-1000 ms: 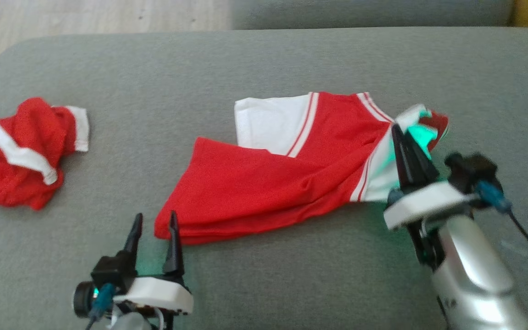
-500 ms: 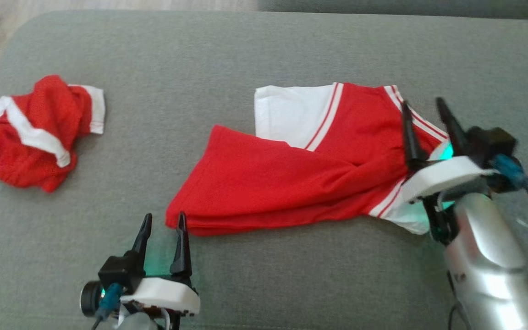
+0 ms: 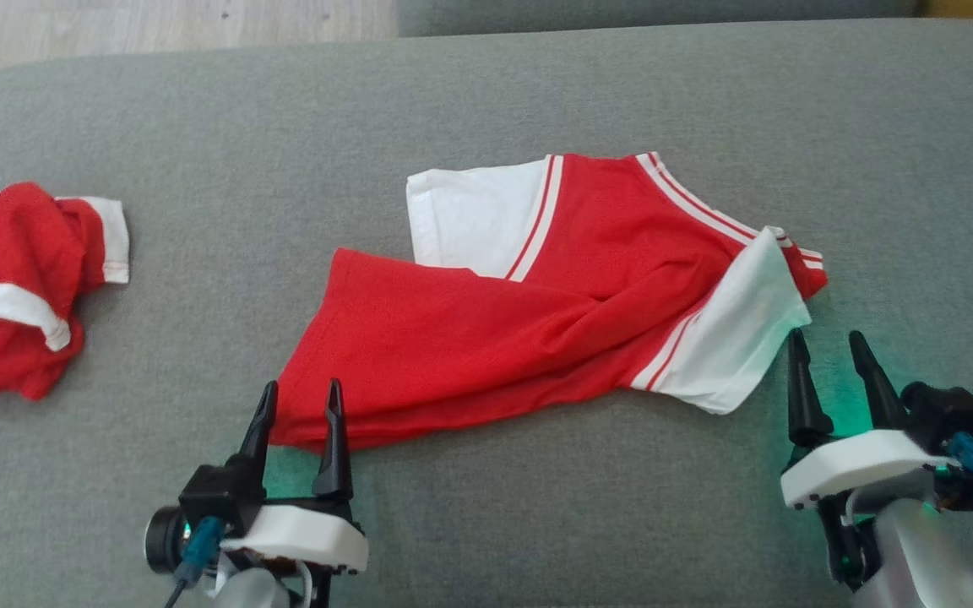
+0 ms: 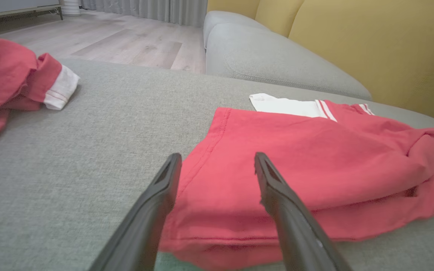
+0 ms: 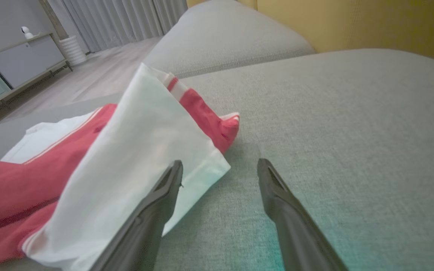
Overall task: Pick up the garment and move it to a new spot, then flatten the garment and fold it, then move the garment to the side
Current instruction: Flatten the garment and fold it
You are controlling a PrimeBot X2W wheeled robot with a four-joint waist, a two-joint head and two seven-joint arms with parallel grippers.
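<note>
Grey sofa [image 3: 486,93], wood floor [image 3: 157,25] beyond. 2nd garment [image 3: 13,295], red/white, lies crumpled at far L, well apart from shirt [image 3: 537,321]. Vs 1 s ago: R end effector [image 3: 826,335] has let go of the white sleeve and pulled back. Its fingers are now apart just beside the sleeve, which is folded over. L end effector [image 3: 301,387] fingers apart at hem corner. Shirt mid-seat, long axis L–R, hem to L, sleeves to R.

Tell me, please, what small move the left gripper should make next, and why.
Probably ease the left gripper forward and close on the near hem of the garment: its open fingers sit either side of that corner, the garment lies only partly folded, and the right gripper stands open beside the white sleeve.
</note>
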